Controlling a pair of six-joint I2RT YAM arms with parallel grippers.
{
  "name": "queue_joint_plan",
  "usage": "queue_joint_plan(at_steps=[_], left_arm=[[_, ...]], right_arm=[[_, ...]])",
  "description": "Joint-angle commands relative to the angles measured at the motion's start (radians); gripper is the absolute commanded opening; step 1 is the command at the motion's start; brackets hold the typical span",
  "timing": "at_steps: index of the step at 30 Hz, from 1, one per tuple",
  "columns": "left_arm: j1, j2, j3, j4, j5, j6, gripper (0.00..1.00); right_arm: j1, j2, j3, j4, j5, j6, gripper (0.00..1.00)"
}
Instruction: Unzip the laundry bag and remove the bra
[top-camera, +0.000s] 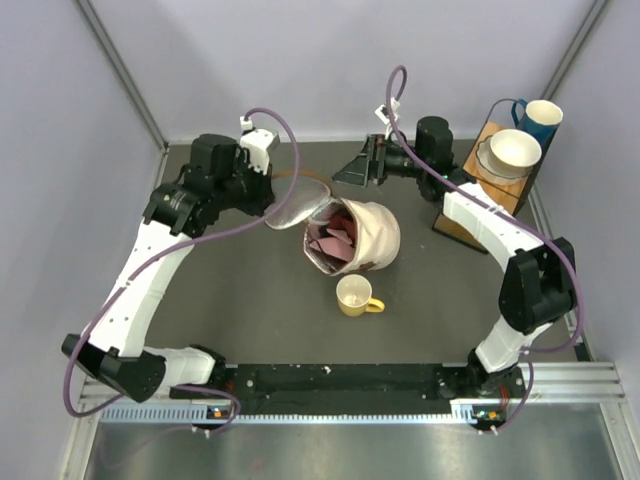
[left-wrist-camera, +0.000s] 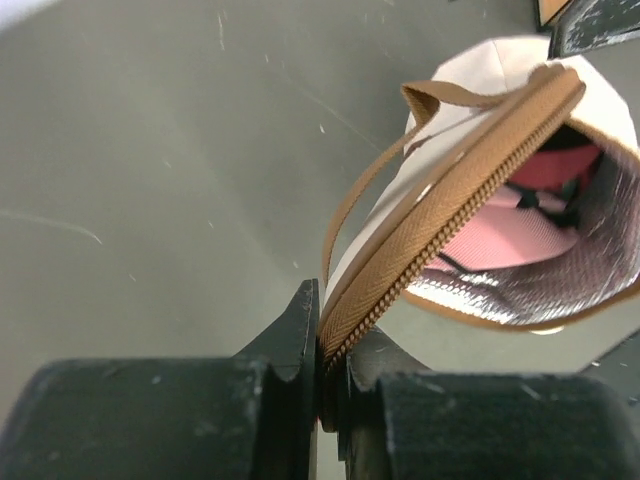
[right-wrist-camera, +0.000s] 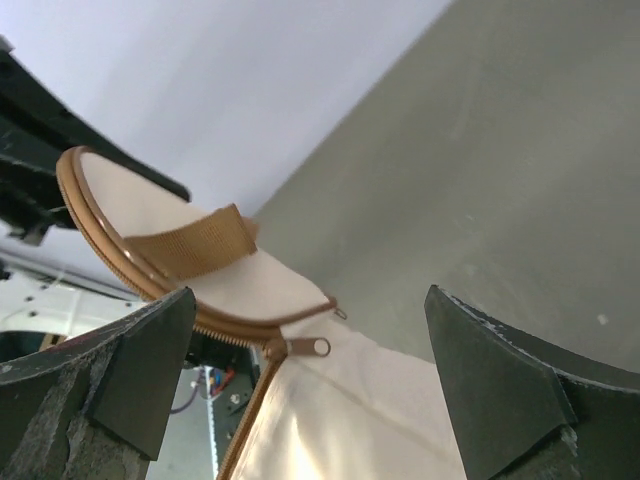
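The cream laundry bag lies on its side mid-table, unzipped, its mouth facing the near left. Its round lid with brown rim is swung open to the left. My left gripper is shut on the lid's brown zipper rim. The bra shows as pink and dark red fabric inside the bag, also in the left wrist view. My right gripper is open and empty, hovering behind the bag; its view shows the lid, the zipper pull and the bag wall below the jaws.
A yellow mug stands just in front of the bag. At the back right a wooden stand carries a white bowl and a blue mug. Walls close the table on the left, back and right.
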Motion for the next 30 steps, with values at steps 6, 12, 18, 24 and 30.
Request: queue_joint_plan(at_steps=[6, 12, 18, 24, 30], left_arm=[[0.026, -0.002, -0.052, -0.144, -0.104, -0.4, 0.0], [0.15, -0.14, -0.233, 0.02, 0.078, -0.575, 0.0], [0.172, -0.188, -0.353, 0.17, 0.213, -0.683, 0.0], [0.175, -0.202, -0.451, 0.213, 0.211, -0.715, 0.0], [0.178, -0.231, -0.534, 0.249, 0.209, -0.712, 0.0]], right_arm=[[0.002, -0.13, -0.022, -0.327, 0.308, -0.235, 0.99], [0.003, -0.21, -0.008, -0.416, 0.455, -0.297, 0.99], [0.078, -0.287, -0.031, -0.48, 0.57, -0.416, 0.99], [0.27, -0.263, -0.057, -0.529, 0.725, -0.495, 0.83], [0.319, -0.135, -0.042, -0.529, 0.767, -0.475, 0.58]])
